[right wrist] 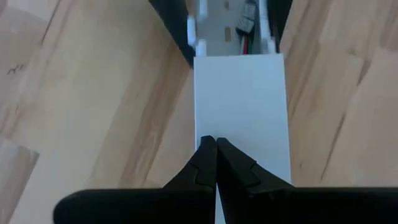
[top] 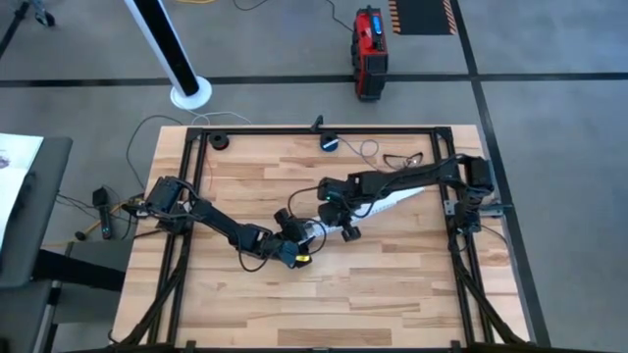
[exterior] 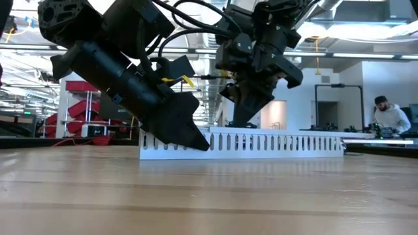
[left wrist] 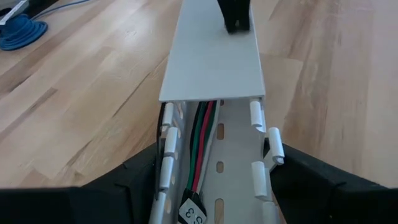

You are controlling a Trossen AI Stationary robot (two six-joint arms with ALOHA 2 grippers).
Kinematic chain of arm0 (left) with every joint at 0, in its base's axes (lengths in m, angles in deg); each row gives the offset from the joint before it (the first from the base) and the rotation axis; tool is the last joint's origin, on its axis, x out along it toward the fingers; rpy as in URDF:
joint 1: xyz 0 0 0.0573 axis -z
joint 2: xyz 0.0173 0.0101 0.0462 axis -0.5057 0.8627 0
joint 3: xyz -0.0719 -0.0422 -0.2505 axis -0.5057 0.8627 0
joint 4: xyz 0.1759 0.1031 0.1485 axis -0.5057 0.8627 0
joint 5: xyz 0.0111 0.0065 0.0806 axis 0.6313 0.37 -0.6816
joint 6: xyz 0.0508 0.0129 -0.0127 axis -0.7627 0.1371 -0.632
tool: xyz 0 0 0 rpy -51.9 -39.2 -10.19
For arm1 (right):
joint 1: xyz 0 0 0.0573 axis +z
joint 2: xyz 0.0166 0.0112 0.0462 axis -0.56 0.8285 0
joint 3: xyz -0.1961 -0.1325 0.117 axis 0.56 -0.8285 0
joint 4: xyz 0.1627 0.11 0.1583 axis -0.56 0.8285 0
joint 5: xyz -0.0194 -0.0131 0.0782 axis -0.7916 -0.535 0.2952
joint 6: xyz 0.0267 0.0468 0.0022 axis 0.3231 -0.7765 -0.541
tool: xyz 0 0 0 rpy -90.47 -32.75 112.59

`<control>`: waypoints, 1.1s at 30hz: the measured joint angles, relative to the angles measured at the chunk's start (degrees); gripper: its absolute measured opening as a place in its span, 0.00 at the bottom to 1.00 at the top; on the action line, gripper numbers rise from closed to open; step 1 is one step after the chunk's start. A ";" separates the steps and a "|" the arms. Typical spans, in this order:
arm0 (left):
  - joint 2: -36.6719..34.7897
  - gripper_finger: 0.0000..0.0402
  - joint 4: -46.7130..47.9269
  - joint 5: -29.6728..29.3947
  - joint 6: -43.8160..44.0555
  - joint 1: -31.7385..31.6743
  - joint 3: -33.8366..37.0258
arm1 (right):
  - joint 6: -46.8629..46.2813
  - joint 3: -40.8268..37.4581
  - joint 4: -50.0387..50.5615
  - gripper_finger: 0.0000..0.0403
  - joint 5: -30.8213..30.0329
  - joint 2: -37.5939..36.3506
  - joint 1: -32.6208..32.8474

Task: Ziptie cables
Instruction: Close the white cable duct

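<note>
a: gripping either side of the long white slotted plastic duct [left wrist: 214, 155] at its open end, the left gripper [left wrist: 214, 186] is being held with its dark fingers [left wrist: 134, 180] spread wide, one against each wall.

b: the cables [left wrist: 202, 134], a red, green and dark bundle, are being kept inside the duct, partly hidden beneath the flat white lid [right wrist: 241, 106].

a: the right gripper [right wrist: 216, 155] is being pressed tip-down on that lid, fingers closed together on nothing.

b: if the lid is being pushed unevenly, it is likely being skewed off the side tabs, and a wire is being pinched at the edge.

a: should the left hold be loosened, the duct is being allowed to slide on the pale wooden tabletop [top: 392, 284].
</note>
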 joint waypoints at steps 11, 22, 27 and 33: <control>-0.02 0.61 -0.75 1.35 -2.07 -0.64 0.00 | 0.00 1.91 -4.77 0.00 2.53 0.92 2.08; -0.02 0.61 -1.58 2.57 -2.83 -2.10 0.01 | -0.57 2.61 -4.01 0.00 -2.36 -1.61 2.44; 0.00 0.61 -2.58 3.17 -3.28 -2.63 0.05 | 0.87 2.47 -1.11 0.00 -1.61 -0.08 2.21; 0.00 0.61 -2.67 3.30 -3.05 -2.71 0.07 | 1.08 1.96 -1.13 0.00 -0.96 -0.15 2.24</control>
